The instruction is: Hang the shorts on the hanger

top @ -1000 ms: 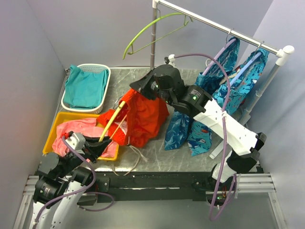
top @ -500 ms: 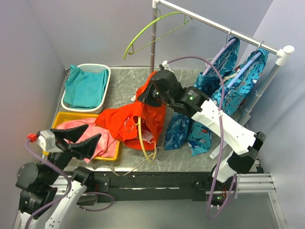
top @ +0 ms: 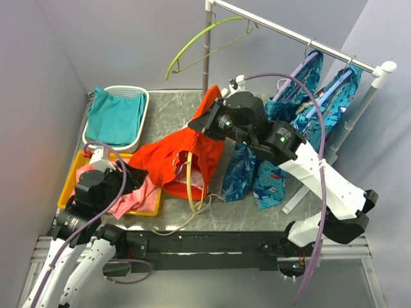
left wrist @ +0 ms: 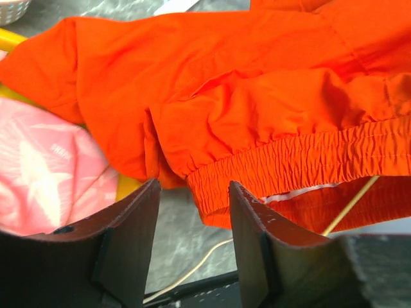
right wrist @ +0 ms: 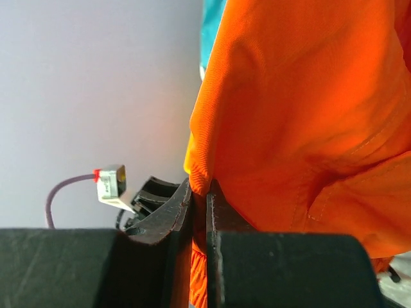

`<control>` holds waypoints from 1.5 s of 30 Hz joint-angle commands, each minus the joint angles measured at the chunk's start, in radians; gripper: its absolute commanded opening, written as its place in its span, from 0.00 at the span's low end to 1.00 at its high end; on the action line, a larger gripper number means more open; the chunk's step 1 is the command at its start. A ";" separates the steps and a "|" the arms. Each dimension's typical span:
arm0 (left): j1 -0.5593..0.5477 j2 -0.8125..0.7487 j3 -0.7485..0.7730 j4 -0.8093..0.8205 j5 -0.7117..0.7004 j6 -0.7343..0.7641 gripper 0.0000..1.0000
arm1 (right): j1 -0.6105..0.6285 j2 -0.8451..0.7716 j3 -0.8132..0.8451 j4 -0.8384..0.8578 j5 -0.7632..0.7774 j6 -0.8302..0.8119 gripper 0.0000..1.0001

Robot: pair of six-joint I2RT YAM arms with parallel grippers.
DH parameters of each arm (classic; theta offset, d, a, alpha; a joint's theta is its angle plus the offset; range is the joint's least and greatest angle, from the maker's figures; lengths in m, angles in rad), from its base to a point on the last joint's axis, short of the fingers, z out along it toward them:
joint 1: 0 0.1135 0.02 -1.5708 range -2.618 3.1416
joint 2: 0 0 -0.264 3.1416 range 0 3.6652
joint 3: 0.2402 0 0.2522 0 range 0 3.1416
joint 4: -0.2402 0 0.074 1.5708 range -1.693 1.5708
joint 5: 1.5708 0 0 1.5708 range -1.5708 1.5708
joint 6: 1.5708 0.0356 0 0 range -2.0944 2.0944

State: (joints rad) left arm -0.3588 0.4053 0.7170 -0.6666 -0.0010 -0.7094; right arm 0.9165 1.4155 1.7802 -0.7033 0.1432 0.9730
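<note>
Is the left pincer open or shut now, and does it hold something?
Open. The left pincer shows a gap between its fingers, holding nothing; the shorts are just ahead of it.

Lime hanger (top: 191, 45) and blue garments (top: 247, 173) hang on the rail (top: 282, 29); basket (top: 122, 88) and pink cloth (top: 138, 196) sit left of it

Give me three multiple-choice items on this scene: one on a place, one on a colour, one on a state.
1. The pink cloth lies: A in the yellow tray; B in the white basket; C hung up.
2. The empty hanger on the rail is: A blue; B green; C red.
3. The right pincer is: A open; B shut on the shorts; C shut on a hanger.
Key: 1 A, the cloth spills over the tray's rim; 2 B, it is lime-green; 3 B, orange fabric is pinched between its jaws.
</note>
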 commanded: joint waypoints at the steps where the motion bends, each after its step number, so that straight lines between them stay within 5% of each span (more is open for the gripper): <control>1: 0.001 -0.025 -0.020 0.065 0.007 -0.104 0.51 | -0.005 -0.047 0.077 0.131 -0.005 0.010 0.00; 12: -0.019 -0.153 -0.209 0.188 0.067 -0.239 0.61 | -0.004 -0.010 0.185 0.126 -0.037 0.001 0.00; 35: -0.048 -0.137 -0.269 0.401 0.259 -0.098 0.57 | -0.031 0.056 0.257 0.110 -0.050 -0.003 0.00; 45: -0.314 -0.030 -0.235 0.363 -0.010 -0.084 0.57 | -0.071 0.053 0.231 0.134 -0.091 0.013 0.00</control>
State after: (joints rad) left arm -0.5751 0.3439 0.4526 -0.3218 0.1085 -0.8185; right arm 0.8654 1.4796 1.9743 -0.6865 0.0811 0.9775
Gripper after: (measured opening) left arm 0.569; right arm 0.132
